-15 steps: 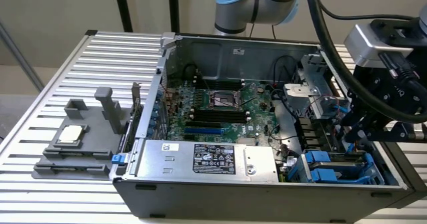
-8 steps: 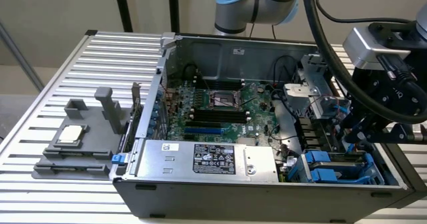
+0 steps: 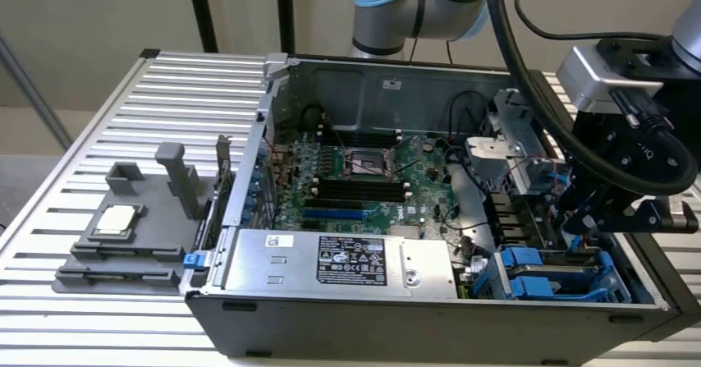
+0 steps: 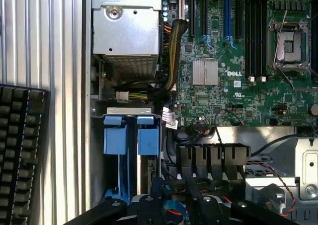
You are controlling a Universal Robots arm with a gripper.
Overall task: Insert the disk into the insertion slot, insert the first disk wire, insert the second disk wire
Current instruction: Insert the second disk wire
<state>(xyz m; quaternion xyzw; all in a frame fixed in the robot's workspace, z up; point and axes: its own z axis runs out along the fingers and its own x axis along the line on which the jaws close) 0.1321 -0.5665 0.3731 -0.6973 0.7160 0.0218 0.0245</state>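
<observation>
the disk (image 3: 547,258) sits inside the insertion slot (image 3: 564,278), the blue-grey cage at the front corner of the open computer case (image 3: 438,322) on the exterior view's right; a strip of its metal edge shows between the blue plastic frame pieces. in the wrist view the two blue latch tabs (image 4: 133,135) of the cage stand side by side, with the disk's edge (image 4: 145,173) just visible beneath them. the gripper (image 3: 586,219) hangs just above the cage, close to its rear edge, and its dark fingers (image 4: 198,205) sit near the cage in the wrist view; whether they are spread or pressed together cannot be told, and nothing can be seen pinched between them. beside the cage lies the silver power-supply box (image 3: 340,260) with its black-and-white label, and behind it the green motherboard (image 3: 362,186). outside the case, on the slatted table (image 3: 110,137), a grey fixture (image 3: 137,236) holds a small silver chip (image 3: 115,221), and a dark keyboard (image 4: 22,150) rests on the slats.
</observation>
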